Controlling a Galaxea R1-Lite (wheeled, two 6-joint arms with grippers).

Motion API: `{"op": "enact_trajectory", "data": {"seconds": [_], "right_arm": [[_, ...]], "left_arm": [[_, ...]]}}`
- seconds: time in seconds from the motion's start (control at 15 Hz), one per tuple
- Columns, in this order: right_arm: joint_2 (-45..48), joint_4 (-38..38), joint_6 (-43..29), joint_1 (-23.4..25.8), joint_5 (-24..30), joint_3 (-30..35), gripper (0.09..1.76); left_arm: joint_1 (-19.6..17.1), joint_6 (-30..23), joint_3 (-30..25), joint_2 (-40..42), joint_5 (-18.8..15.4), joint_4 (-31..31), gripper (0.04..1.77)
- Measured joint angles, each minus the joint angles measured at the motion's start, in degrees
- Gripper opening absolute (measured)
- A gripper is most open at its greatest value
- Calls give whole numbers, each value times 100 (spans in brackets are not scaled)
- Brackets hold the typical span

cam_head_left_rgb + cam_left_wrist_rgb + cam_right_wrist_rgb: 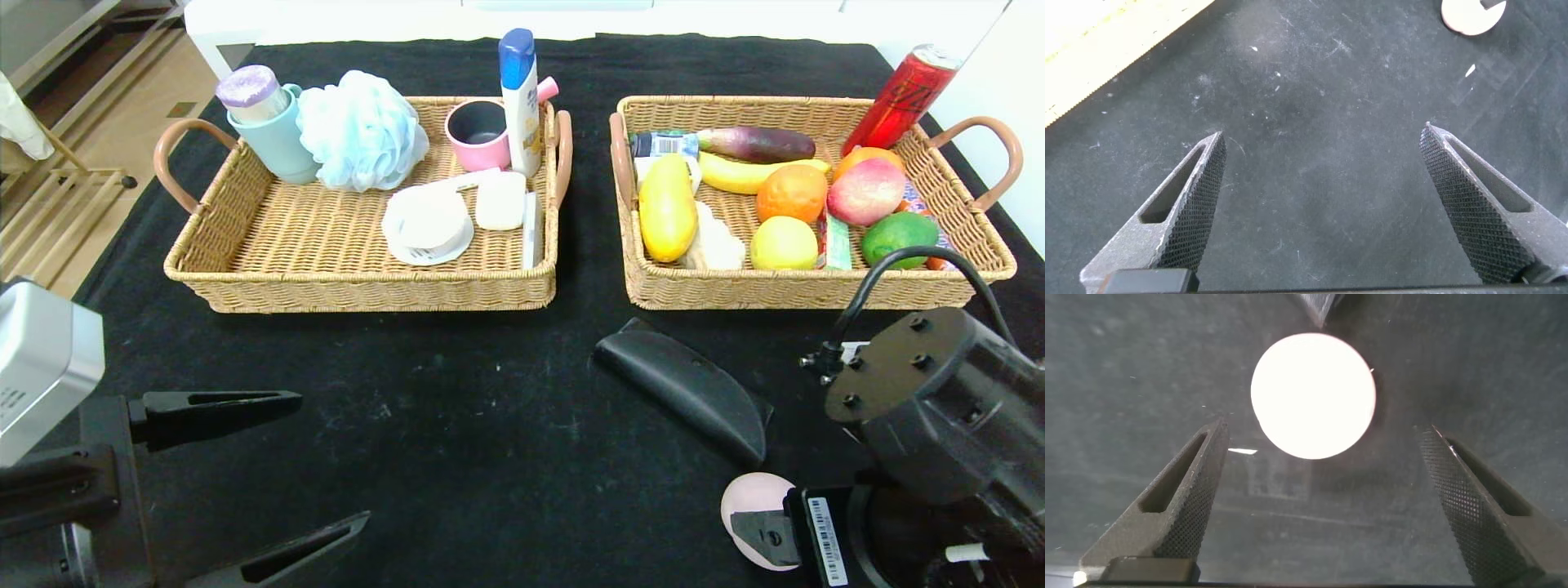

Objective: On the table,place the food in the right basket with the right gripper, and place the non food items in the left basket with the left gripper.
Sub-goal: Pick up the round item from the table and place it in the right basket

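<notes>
Our right gripper [1315, 498] hangs spread wide over the pale round disc [1313, 395]; we think it is soft and light; we should pinch its sides gently.

Bright, even overhead light; the disc [1313, 395] glares white, edges soft.

The disc [1313, 395] lies on the tabletop [457, 392] just ahead of the right gripper's [1319, 498] fingers [1184, 498]. The pouch [686, 388] lies behind it, before the right basket [816, 290].
</notes>
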State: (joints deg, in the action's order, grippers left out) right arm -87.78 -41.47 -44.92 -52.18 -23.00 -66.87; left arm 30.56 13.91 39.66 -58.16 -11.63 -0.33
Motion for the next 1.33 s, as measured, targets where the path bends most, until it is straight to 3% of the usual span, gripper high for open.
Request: {"op": "enact_trajectory", "data": {"seconds": [0.47,1.0,1.33], "right_arm": [[-321,51,13,226,402,33,171],[-560,468,17,282,457,135,171],[-621,462,17,293,464,144,96]], "left_arm": [[0,9,-18,-24,2,2,172],[2,23,-29,-29,2,4,172],[2,23,-38,-30,2,2,172]]}}
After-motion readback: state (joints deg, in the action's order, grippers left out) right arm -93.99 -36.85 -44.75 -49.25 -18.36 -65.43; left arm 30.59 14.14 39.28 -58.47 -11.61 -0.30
